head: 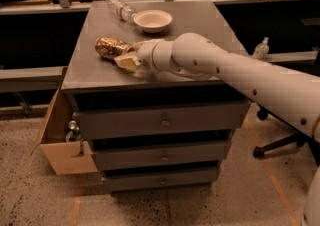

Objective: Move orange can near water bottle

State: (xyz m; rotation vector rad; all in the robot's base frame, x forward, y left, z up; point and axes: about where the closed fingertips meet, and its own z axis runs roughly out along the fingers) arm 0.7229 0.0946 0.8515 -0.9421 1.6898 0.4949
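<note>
- The bowl (153,20) stands upright at the back middle of the cabinet (200,15) top.
- An open cardboard box (59,155) sits on the floor against the cabinet's left side. A capped bottle (74,131) stands inside it, near the cabinet wall.
- The cabinet's three drawers (162,120) are stacked below the top, and all are pushed in.
- The can (111,47) lies on its side on the front-left part of the top, with its long axis running roughly left to right.
- The water bottle (121,9) lies on its side at the back of the top, just left of the bowl and well apart from the can.
- The pale arm (225,70) comes in from the right and reaches low across the front of the top, sloping down towards its wrist.
- The gripper (128,56) is down at the surface, right at the can's right end. It is touching the can or nearly so, and it is partly open and closing.
</note>
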